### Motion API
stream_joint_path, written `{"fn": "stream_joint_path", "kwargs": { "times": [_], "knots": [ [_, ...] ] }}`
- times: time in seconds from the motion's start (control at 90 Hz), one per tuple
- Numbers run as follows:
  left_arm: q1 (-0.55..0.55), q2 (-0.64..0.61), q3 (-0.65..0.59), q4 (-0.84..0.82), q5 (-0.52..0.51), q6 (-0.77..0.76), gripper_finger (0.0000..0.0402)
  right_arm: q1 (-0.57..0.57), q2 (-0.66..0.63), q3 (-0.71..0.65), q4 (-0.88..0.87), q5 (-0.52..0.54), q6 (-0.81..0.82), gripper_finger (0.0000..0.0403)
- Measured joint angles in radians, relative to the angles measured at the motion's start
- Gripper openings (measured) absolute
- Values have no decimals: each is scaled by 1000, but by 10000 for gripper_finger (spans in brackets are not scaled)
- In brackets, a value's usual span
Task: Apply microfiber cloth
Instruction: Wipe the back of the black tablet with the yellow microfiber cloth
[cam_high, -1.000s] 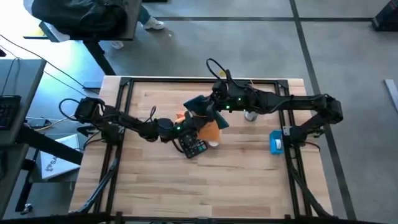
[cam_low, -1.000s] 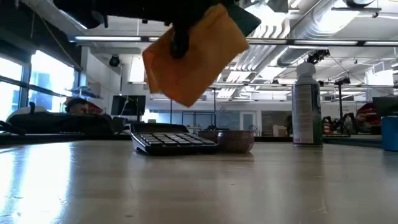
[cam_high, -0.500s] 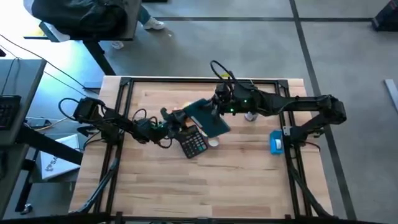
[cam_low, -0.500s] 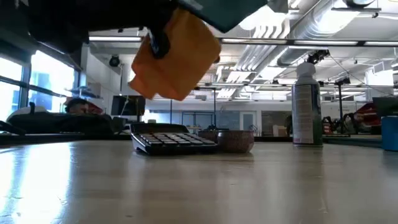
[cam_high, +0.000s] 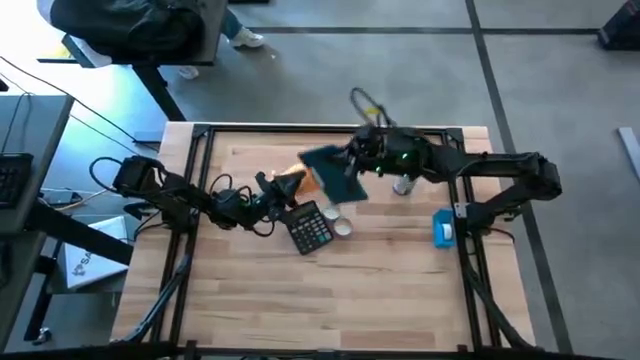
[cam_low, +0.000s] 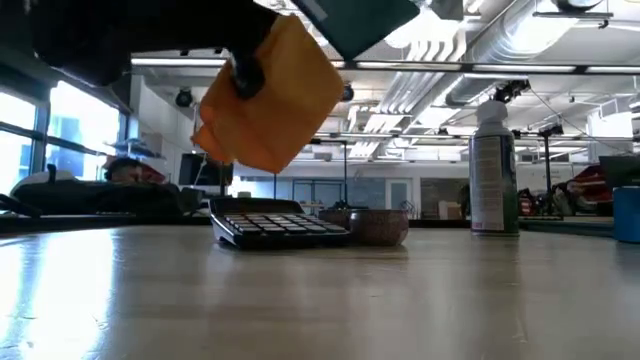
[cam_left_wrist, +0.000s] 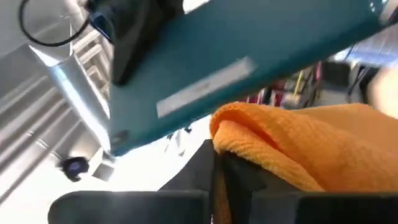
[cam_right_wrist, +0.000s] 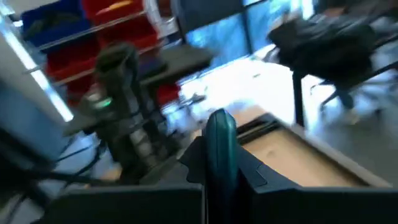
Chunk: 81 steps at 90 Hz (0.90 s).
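Step in hand, by my reading: the wipe itself. Cloth (cam_low: 268, 95) is up in the air, pinched in the left gripper (cam_high: 283, 189), meeting the underside of a teal slab (cam_high: 332, 173) that the right gripper (cam_high: 352, 160) holds aloft over the table's (cam_high: 400, 290) middle.

Left gripper: fingers closed tight on a fold of the cloth; the wrist view shows orange fabric bunched over the dark fingertips (cam_left_wrist: 239, 180), with the slab's teal face just beyond them. Cloth hangs off the gripper as a loose flap, clear of the table.

Right gripper: clamped on the slab's edge; its own wrist view shows the teal edge standing between the fingers.

Next move, as I judge it: left gripper needs to press the cloth flat to the slab face and sweep along it, while the right holds the slab steady. Contact cannot be confirmed from here; cloth and slab are close, perhaps touching.

Pose: left arm reaches low and long across the table, wrist tipped upward. Right arm comes in from the opposite side, elbow bent, slab tilted.

Below the left gripper: calculator (cam_high: 311, 229) lying flat. Beside it a small bowl (cam_low: 378, 225). Spray can (cam_low: 493, 168) upright, beneath the right forearm.
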Motion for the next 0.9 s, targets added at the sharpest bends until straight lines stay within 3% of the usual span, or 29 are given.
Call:
{"fn": "stream_joint_path", "kwargs": {
  "times": [0.189,0.422,0.733,0.9],
  "knots": [
    [-24,0,20,2,72,-31,0,-6,9,0,3,54,-44,0],
    [45,0,134,0,103,0,0,31,80,0,55,56,-44,0],
    [111,8,183,-233,288,-384,0,50,120,-1,214,64,-99,0],
    [89,55,183,-238,243,-417,0,42,118,-1,241,55,-100,0]
  ]
}}
